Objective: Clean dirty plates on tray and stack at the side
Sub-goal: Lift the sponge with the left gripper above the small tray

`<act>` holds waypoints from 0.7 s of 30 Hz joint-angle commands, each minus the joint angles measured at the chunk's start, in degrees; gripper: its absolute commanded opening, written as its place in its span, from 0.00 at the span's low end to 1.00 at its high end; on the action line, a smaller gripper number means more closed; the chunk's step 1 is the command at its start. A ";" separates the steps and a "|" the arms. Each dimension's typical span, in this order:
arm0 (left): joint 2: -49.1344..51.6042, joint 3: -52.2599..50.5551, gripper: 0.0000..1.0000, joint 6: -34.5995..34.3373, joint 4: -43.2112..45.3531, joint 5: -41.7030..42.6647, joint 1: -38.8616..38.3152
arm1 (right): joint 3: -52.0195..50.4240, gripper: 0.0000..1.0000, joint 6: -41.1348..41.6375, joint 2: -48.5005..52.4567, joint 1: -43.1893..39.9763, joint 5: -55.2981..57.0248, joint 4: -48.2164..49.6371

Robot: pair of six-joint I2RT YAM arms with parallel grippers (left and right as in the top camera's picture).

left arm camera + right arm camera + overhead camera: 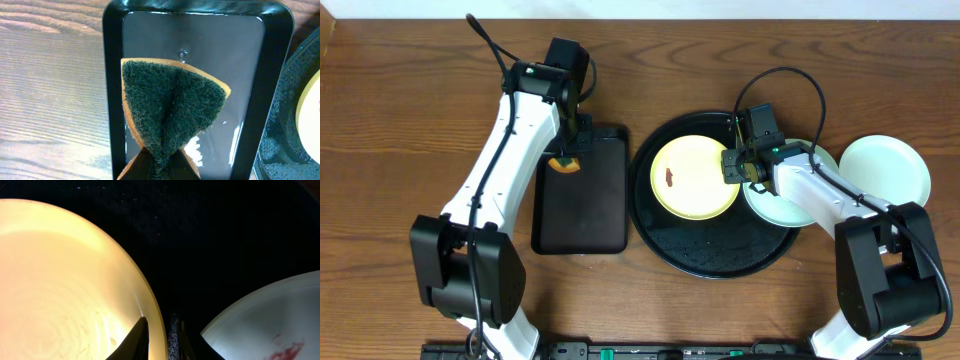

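- The yellow plate (pixel 700 190) lies flat on the left half of the tray (pixel 720 255), centre-right of the overhead frame, with a brown smear (pixel 670 178) left of its middle.
- It looks like thin, stiff, light plastic, smooth and probably slippery once wet. The shallow upturned rim seems the only place to pinch it.
- The right claw (pixel 160 322) straddles that rim at the plate's right edge, one finger over the well and the other over the tray. The jaws stand narrowly apart, and they only bracket the rim, not yet pinching it.
- Held by one edge, so light a plate would likely pivot or slide under scrubbing.
- A mint plate (pixel 772 210) sits on the tray's right side, just beside the yellow one and partly under the right arm. It has a reddish smear near its edge.
- A second mint plate (pixel 885 170) rests off the tray at far right, with no smear visible.
- The tray is round, glossy black and raised-rimmed.
- The left claw (pixel 160 166) is clenched on a sponge (pixel 170 105), folding it. The sponge has a coarse green scouring face and orange foam, and hangs over a small tray (pixel 270 75) that is glossy black and rectangular.
- The tabletop (pixel 400 120) is dark grained wood.
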 commanded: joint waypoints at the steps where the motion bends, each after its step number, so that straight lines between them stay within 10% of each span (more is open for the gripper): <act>1: -1.33 0.81 0.07 0.98 -0.31 -0.33 0.24 | -0.28 0.19 -0.52 0.63 0.92 0.15 0.17; 21: -1.33 12.57 0.06 0.09 -7.93 2.78 -0.79 | -0.28 0.20 -0.52 0.63 0.92 0.15 0.28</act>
